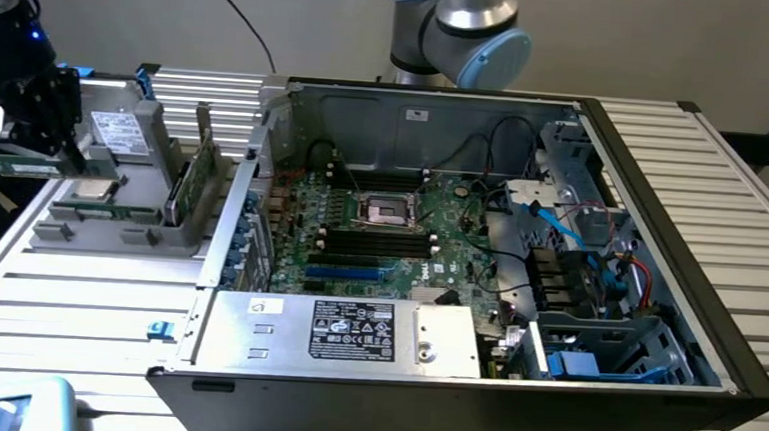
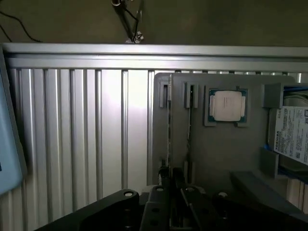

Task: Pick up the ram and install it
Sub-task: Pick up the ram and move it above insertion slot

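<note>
The ram (image 1: 22, 166) is a narrow green stick hanging level under my black gripper (image 1: 28, 152) at the exterior view's far left, raised above the left side of the grey parts holder (image 1: 104, 220). The fingers look shut on it. In the wrist view the ram (image 2: 168, 139) shows edge-on as a thin line running out from my gripper (image 2: 169, 186) over the holder (image 2: 216, 154). The black memory slots (image 1: 376, 241) lie in the middle of the green motherboard (image 1: 355, 259) inside the open computer case (image 1: 651, 232).
The holder carries a square silver processor chip (image 2: 227, 106), a grey drive with blue tabs (image 2: 291, 134) and an upright green board (image 1: 197, 189). The case's metal power-supply box (image 1: 337, 330), cables and drive cage (image 1: 595, 279) crowd round the motherboard. Ribbed metal table (image 1: 73, 287) underneath.
</note>
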Motion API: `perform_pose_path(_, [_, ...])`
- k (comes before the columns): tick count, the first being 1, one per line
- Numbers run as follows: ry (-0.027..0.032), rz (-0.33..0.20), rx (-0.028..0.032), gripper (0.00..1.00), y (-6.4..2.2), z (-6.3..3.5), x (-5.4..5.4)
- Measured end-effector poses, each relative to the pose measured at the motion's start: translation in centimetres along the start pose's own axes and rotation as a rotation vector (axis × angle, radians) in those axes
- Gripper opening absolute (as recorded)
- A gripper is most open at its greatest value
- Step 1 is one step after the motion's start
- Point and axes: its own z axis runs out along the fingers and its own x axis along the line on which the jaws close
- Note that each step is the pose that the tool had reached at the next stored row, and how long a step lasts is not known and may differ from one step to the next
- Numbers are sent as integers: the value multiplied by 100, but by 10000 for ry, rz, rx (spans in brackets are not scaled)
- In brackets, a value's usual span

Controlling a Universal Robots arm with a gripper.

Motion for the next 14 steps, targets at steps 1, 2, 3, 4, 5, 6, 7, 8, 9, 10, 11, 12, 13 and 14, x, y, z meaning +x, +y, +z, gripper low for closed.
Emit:
perform_pose_path(1, [-1, 2, 2, 15, -18, -44, -1])
perform_pose_path(2, [-1, 2, 1, 15, -42, -90, -1])
perform_pose_path(3, [-1, 2, 1, 15, -73, -134, 0])
perform_pose_path(4, [-2, 2, 3, 15, -108, -177, 0])
perform_pose_path(5, [-4, 1, 4, 15, -146, -222, 2])
perform_pose_path(6, [-7, 2, 0, 15, -187, -271, 3])
perform_pose_path(7, [-12, 2, 2, 15, -227, -315, 5])
perform_pose_path(8, [-15, 2, 1, 15, -267, -360, 6])
perform_pose_path(9, [-18, 2, 1, 15, -308, -404, 7])
perform_pose_path(10, [-21, 2, 2, 15, -351, -451, 8])
perform_pose_path(11, [-23, 2, 3, 15, -392, -496, 9])
perform_pose_path(12, [-23, 2, 0, 15, -434, -541, 11])
perform_pose_path(13, [-24, 2, 1, 15, -476, -586, 12])
perform_pose_path(14, [-25, 2, 2, 15, -520, -626, 13])
